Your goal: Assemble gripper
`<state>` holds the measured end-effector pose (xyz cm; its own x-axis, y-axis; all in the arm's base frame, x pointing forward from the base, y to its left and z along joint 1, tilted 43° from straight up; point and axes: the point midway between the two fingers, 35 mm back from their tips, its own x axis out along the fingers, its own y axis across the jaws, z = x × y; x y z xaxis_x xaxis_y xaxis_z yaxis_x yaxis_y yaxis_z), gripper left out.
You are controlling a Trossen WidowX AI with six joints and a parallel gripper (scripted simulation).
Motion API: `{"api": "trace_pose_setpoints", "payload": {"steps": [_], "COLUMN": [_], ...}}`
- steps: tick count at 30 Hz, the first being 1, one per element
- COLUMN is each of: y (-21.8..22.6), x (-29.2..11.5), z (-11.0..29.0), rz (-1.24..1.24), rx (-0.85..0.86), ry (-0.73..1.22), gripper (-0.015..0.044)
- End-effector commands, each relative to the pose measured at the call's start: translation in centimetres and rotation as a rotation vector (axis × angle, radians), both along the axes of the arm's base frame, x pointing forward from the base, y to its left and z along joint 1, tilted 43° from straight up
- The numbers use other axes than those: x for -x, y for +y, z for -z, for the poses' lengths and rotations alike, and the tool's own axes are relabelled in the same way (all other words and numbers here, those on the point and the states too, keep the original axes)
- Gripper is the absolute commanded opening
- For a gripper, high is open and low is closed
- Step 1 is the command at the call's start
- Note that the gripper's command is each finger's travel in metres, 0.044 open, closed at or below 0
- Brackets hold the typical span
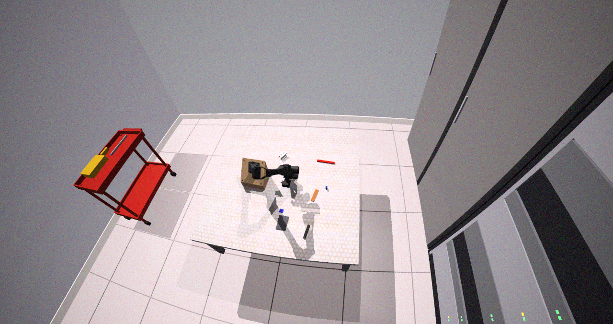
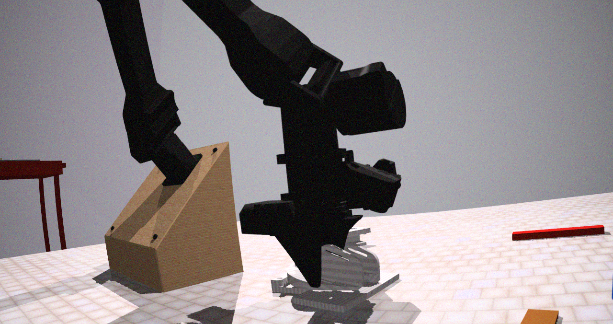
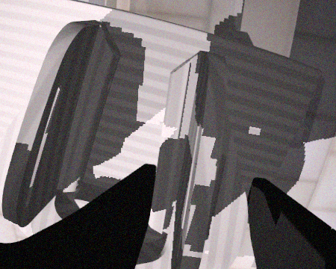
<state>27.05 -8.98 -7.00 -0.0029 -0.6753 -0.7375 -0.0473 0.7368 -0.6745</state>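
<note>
My gripper (image 1: 286, 184) (image 2: 331, 264) (image 3: 203, 182) points down, shut on the upright plate of a pale grey jaw (image 2: 338, 270) (image 3: 182, 112), held low over the gripper base. The other jaw (image 2: 371, 265) (image 3: 69, 119) stands on the base beside it, to its left in the wrist view. The flat gripper base (image 2: 377, 288) (image 3: 154, 75) lies on the table under both. My fingers and shadow hide the pins and gear teeth, so I cannot tell whether the held jaw is seated or meshes. The white housing plate (image 1: 282, 155) (image 2: 363, 230) is apart from them, behind my gripper.
The arm's wooden mount (image 1: 253, 177) (image 2: 197, 236) stands to the left. A red bar (image 1: 325, 162) (image 2: 557, 233), an orange block (image 1: 314, 195) (image 2: 542, 316), two small blue pieces (image 1: 281, 210) (image 1: 326, 187), a dark plate (image 1: 281, 223) and a dark bar (image 1: 306, 232) lie on the table.
</note>
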Motion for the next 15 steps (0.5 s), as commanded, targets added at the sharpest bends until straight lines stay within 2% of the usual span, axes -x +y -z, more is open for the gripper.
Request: {"api": "trace_pose_setpoints", "payload": {"steps": [1, 15], "y": [-0.14, -0.36], "x": [0.06, 0.07], "z": [0.03, 0.27], "rz": [-0.001, -0.005], "rx": [0.005, 0.005], "ry": [0.003, 0.006], "gripper": [0.0134, 0.0134]}}
